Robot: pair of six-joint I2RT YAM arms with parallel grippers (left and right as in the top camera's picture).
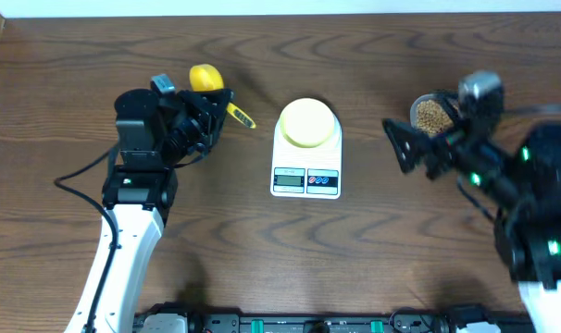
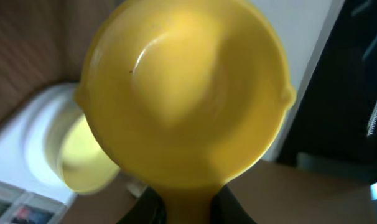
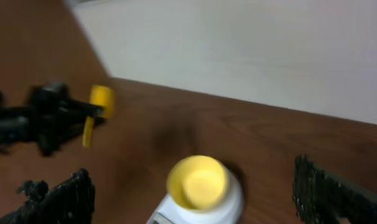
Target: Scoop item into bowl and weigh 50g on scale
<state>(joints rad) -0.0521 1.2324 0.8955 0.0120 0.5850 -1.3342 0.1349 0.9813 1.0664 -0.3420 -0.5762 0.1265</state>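
Beneath both arms lies the wooden surface [image 1: 58, 74]; ahead of my right gripper [image 1: 401, 146] sits the scale [image 1: 305, 178], carrying the bowl [image 1: 308, 122]. My left gripper [image 1: 216, 111] is clamped tight on the yellow scoop [image 1: 204, 77] by its handle. My right gripper gapes wide, holding nothing, the beans [image 1: 434, 116] just beside it.

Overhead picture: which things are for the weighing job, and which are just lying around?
For the job: beans, yellow scoop, pale bowl, white scale.
Just lying about: nothing.
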